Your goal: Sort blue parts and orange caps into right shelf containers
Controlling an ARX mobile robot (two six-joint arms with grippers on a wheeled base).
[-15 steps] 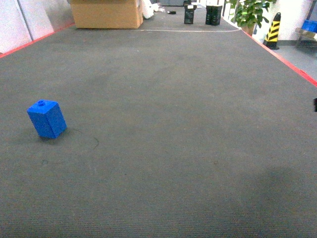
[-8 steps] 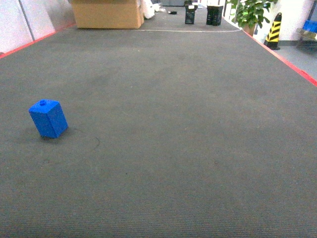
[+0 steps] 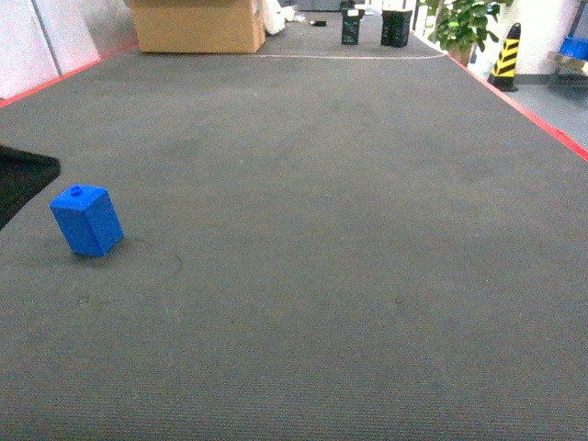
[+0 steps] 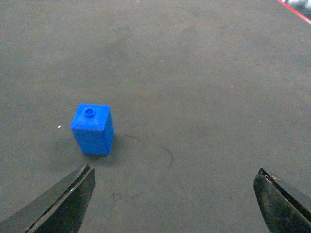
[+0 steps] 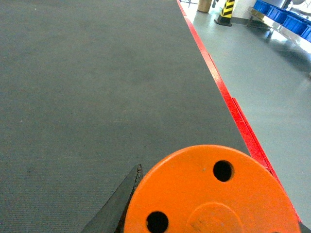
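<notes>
Bright blue part [image 3: 86, 220], orange cap [image 5: 211, 194], grey red-edged table [image 3: 367, 230].

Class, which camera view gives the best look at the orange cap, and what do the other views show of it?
The right wrist view: the orange cap fills the lower frame, its holed flat top facing the camera, with a dark claw finger beside it. The head and left wrist views show none of it.
</notes>
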